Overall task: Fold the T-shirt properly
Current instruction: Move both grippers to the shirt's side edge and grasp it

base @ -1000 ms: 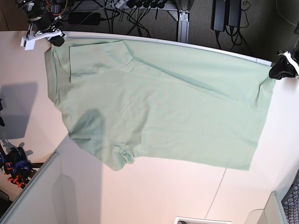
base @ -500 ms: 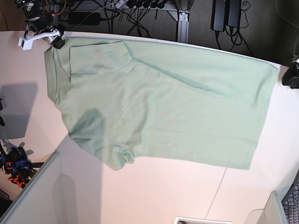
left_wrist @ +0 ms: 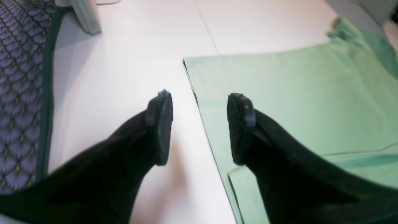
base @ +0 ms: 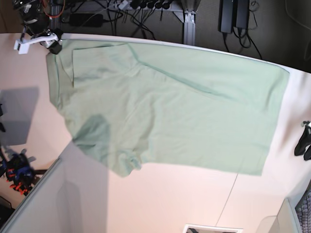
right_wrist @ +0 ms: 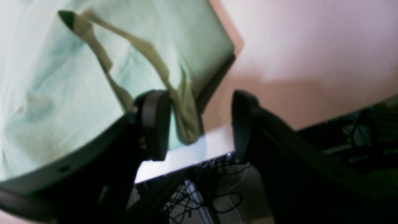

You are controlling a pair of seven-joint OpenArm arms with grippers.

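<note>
The pale mint-green T-shirt point(base: 165, 107) lies spread flat across the white table point(base: 160, 204), collar end at the left and hem at the right. My left gripper point(base: 303, 145) hovers off the shirt's right edge. In the left wrist view it point(left_wrist: 199, 127) is open and empty above the hem edge point(left_wrist: 199, 102). My right gripper point(base: 51, 43) is at the shirt's far-left corner by the table's back edge. In the right wrist view it point(right_wrist: 199, 124) is open, with a fold of shirt fabric point(right_wrist: 186, 118) lying close to its left finger point(right_wrist: 154, 124).
Cables and power strips point(base: 146, 9) hang beyond the table's far edge. A grey panel point(base: 43, 204) stands at the near left. Patterned carpet point(left_wrist: 18, 77) and a white post point(left_wrist: 85, 15) border the table on the left gripper's side. A seam point(base: 228, 194) crosses the tabletop.
Both grippers have opened and let go of the shirt's far corners. The left gripper has moved along the right edge toward the near side. The right gripper has drawn back slightly.
</note>
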